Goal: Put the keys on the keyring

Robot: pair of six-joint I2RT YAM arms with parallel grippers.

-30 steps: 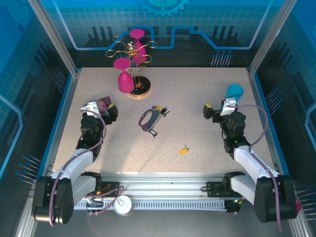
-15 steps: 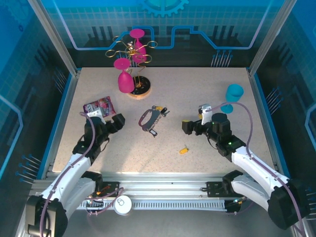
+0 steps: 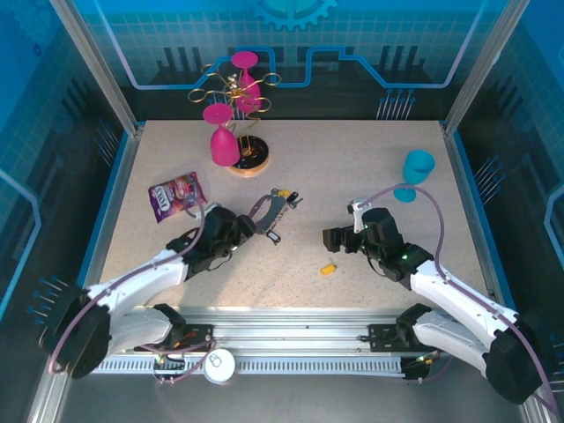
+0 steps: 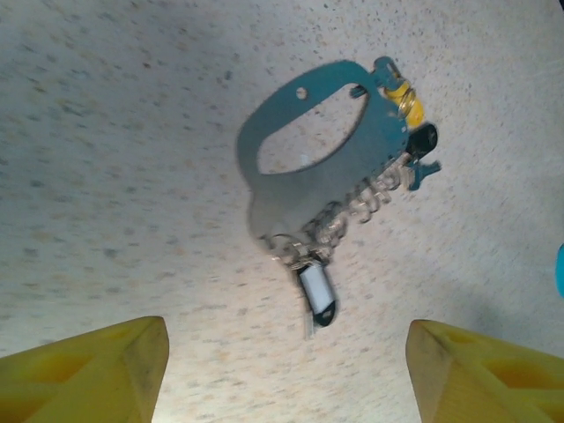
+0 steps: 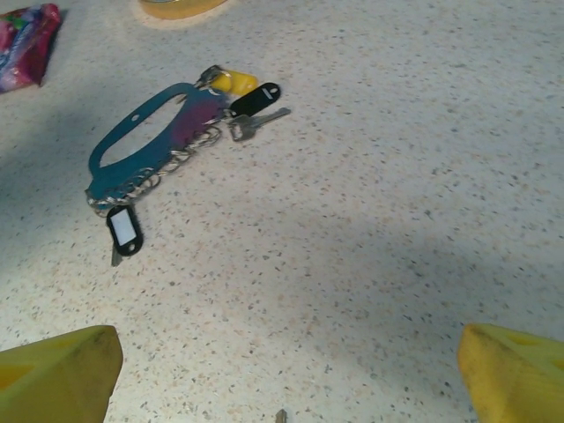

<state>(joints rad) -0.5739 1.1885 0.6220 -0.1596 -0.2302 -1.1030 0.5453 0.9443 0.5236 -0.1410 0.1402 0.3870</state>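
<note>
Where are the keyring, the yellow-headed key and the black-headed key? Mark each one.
keyring (image 4: 295, 198), left wrist view, on its flat body.
yellow-headed key (image 5: 234, 83), right wrist view, on its plastic head.
black-headed key (image 5: 256, 97), right wrist view, on its plastic head.

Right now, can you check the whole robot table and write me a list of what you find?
Surface: speckled beige table, flat.
Job's things: keyring lying flat, a yellow-headed key and a black-headed key at one end, a tag at the other; small yellow piece, maybe a key, lying apart.
Clutter: snack packet, blue cup, gold rack with pink glasses.
Grippers: left gripper near the keyring, right gripper farther off; both open, fingers holding nothing.
Cables: a purple cable on each arm, off the keys.
Surroundings: blue panels, metal frame.
</note>
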